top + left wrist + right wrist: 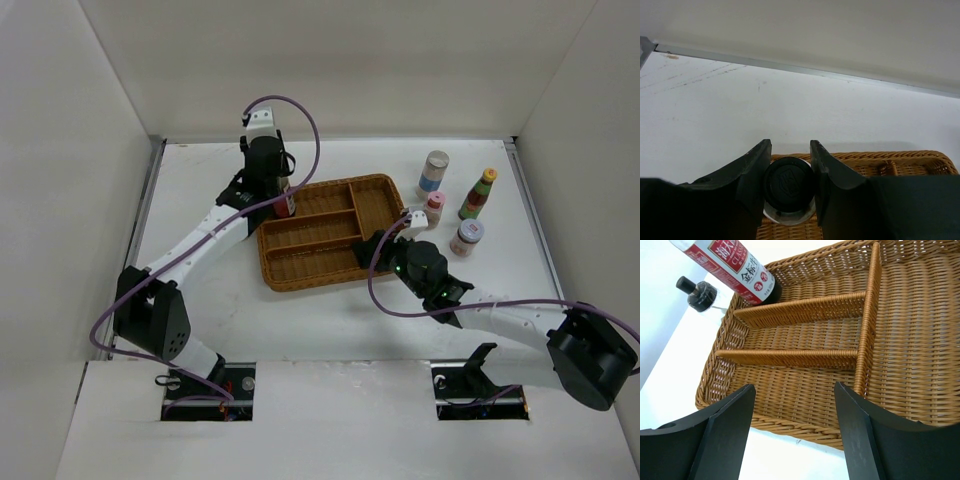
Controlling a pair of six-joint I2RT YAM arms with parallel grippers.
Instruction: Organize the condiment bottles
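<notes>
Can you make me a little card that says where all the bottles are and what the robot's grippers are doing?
tray: wicker tray, divided, on the table
in tray: tall bottle, far-left corner compartment
left gripper: shut on the tall bottle's black cap
right gripper: open, holding nothing, over the tray
outside that corner, on the table: short black-capped bottle
right of tray, on the table: blue-labelled bottle, green bottle, pink-capped bottle, squat jar
</notes>
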